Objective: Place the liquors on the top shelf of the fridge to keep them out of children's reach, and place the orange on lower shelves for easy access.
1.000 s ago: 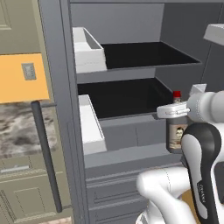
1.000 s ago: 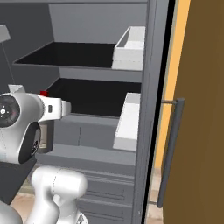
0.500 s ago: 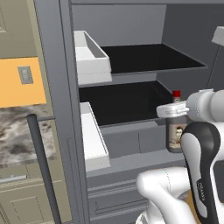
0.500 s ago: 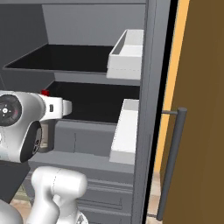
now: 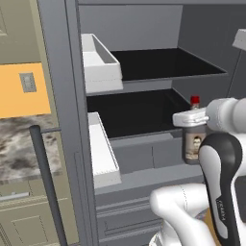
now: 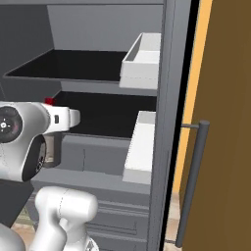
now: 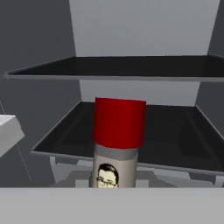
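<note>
In the left base view you see the gripper [image 5: 191, 118] at the middle right, closed on a liquor bottle [image 5: 192, 144] that hangs upright in front of the open fridge [image 5: 60, 72]. The top shelf [image 5: 168, 65] in the upper middle has free room above it.

In the right base view the bottle [image 6: 50, 147] hangs at the middle left, in front of the lower shelf [image 6: 105, 115].

In the hand view its red cap [image 7: 119, 122] stands in the centre, below the top shelf edge.
</note>
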